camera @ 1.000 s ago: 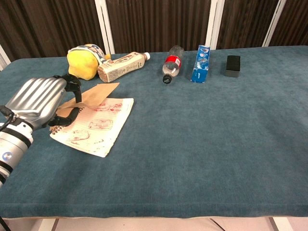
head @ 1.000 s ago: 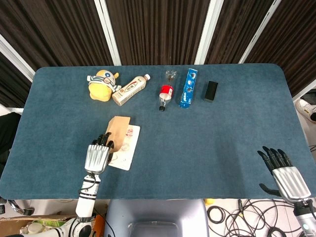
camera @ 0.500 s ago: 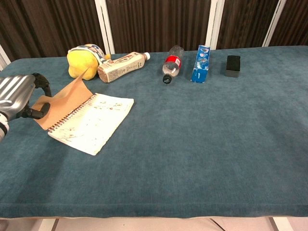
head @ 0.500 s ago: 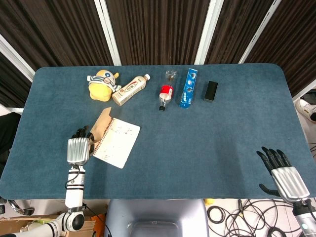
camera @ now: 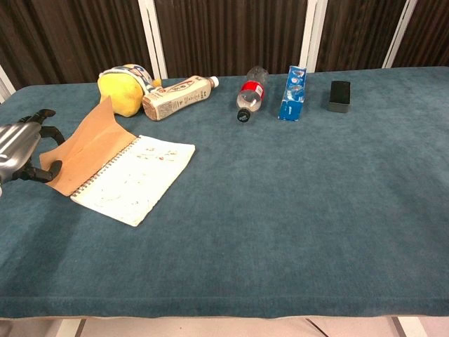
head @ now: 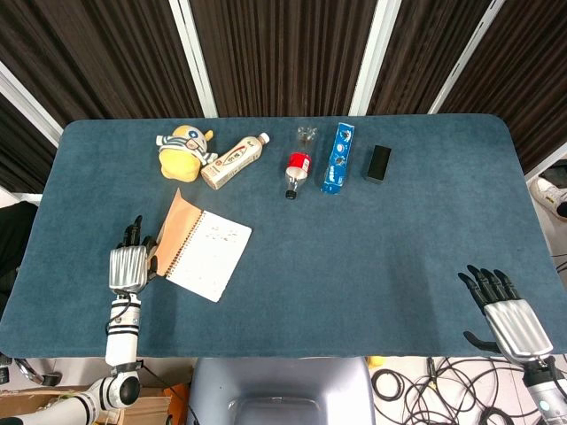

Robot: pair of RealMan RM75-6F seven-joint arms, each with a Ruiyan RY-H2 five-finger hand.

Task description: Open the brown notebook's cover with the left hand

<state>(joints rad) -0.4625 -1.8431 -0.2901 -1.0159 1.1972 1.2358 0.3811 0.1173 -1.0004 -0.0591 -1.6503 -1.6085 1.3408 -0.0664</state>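
Head view: brown notebook (head: pixel 205 252) lies open near the table's (head: pixel 372 257) front-left area, white page up, cover (head: pixel 174 232) raised and tilted to the left of the spiral. Left hand (head: pixel 129 262) sits just left of the notebook, fingertips at the cover's outer edge; can't tell if it pinches the cover or only touches it. Right hand (head: pixel 503 312) is far right of the notebook, over the table's front-right corner, fingers spread, holding nothing.

Chest view: notebook (camera: pixel 133 178) open, cover (camera: pixel 85 148) propped at a slant left of the page. Left hand (camera: pixel 22 150) at the cover's left edge, fingers curled around it, grip unclear. Behind the notebook: yellow plush toy (camera: pixel 125 89), milk-tea bottle (camera: pixel 178 97), red-label bottle (camera: pixel 250 93), blue box (camera: pixel 293 93), black box (camera: pixel 339 95).
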